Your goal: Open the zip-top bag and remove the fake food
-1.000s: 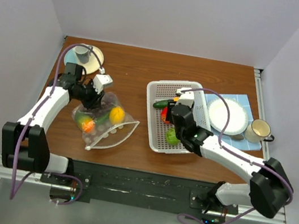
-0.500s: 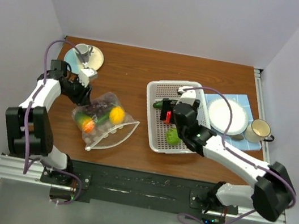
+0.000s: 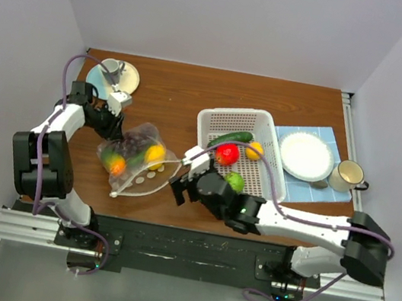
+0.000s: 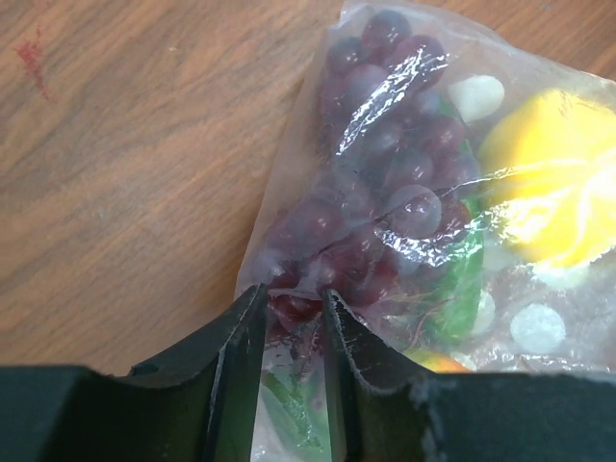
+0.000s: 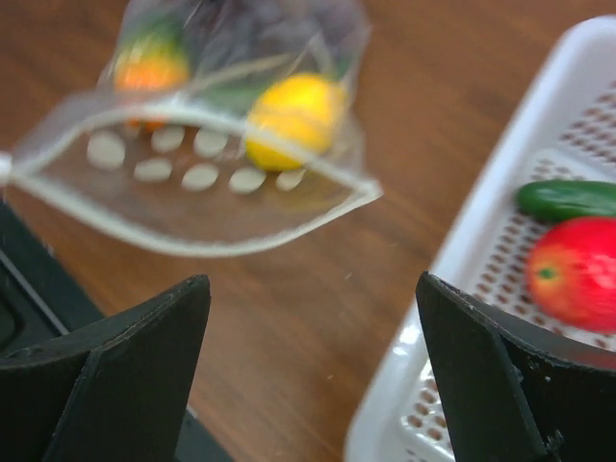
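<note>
The zip-top bag [image 3: 137,161] lies left of centre, its mouth [image 5: 192,207] gaping toward the basket. Inside it are purple grapes [image 4: 385,183], a yellow lemon [image 4: 558,183], an orange piece [image 3: 116,166] and something green [image 4: 462,289]. My left gripper [image 4: 289,308] is part open at the bag's back left edge, nothing pinched between its fingers. My right gripper [image 5: 313,289] hangs open and holds nothing, between the bag's mouth and the white basket [image 3: 238,113]. In the basket lie a cucumber [image 3: 232,136], a red round one [image 3: 227,153], an orange one [image 3: 254,151] and a green round one [image 3: 235,180].
A saucer with a grey cup [image 3: 115,73] stands at the back left, just behind my left arm. Right of the basket are a white plate [image 3: 304,154] on a blue cloth and a mug [image 3: 347,175]. Walls close in the table on three sides.
My right gripper has left the red round one in the basket, opened wide and swung forward-left to the bag's mouth. My left gripper has shifted to the bag's back left edge.
</note>
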Robot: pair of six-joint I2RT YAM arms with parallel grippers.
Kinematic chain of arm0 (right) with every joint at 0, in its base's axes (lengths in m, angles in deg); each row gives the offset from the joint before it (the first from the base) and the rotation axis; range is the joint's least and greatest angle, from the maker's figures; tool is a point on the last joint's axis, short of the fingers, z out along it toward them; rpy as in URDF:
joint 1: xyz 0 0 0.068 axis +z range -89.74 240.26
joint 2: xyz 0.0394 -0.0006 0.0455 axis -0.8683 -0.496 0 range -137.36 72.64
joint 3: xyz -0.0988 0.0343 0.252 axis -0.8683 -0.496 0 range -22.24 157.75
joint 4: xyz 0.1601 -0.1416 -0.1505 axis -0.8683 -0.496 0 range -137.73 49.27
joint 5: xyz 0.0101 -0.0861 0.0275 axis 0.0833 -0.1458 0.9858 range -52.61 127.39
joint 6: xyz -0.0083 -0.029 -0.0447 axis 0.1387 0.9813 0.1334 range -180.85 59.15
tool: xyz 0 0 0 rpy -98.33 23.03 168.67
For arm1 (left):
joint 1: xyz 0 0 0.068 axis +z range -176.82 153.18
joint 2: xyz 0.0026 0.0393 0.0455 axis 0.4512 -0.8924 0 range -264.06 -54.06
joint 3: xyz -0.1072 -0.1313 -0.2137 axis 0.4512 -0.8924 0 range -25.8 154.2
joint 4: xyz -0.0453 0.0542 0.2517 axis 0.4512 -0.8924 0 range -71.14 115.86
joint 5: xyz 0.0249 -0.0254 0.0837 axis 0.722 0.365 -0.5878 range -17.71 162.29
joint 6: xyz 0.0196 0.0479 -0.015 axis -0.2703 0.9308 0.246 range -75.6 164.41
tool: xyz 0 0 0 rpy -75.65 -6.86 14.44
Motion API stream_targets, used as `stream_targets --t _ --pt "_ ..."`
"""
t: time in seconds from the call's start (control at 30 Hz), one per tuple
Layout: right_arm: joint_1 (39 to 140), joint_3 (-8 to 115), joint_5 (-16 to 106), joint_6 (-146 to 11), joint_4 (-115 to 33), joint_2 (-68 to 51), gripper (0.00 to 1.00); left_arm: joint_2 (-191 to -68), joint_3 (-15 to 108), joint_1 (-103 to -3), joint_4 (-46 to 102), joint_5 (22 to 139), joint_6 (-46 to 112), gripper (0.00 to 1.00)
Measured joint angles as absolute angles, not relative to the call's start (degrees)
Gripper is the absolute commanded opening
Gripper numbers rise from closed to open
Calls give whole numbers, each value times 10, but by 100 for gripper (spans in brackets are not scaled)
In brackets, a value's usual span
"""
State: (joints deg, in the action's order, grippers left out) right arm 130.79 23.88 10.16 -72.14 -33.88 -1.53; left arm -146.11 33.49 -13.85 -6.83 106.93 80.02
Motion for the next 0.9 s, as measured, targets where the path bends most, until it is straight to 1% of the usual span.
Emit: stream_targets --t 0.13,0.33,0.67,0.77,0.9 --pt "1343 256 126 -706 -330 -95 90 -1462 333 -138 -55 1070 800 31" --pt "1352 338 145 -686 -312 -190 90 -1459 312 -139 -41 1077 801 28" --pt "1350 442 151 -682 -269 -307 89 -1420 276 -139 -44 1079 824 25" --pt "1348 448 151 -683 -271 -340 89 -1413 273 -139 -49 1078 831 24" --pt "1347 445 159 -683 -276 -348 89 -1410 272 -139 -53 1078 836 24"
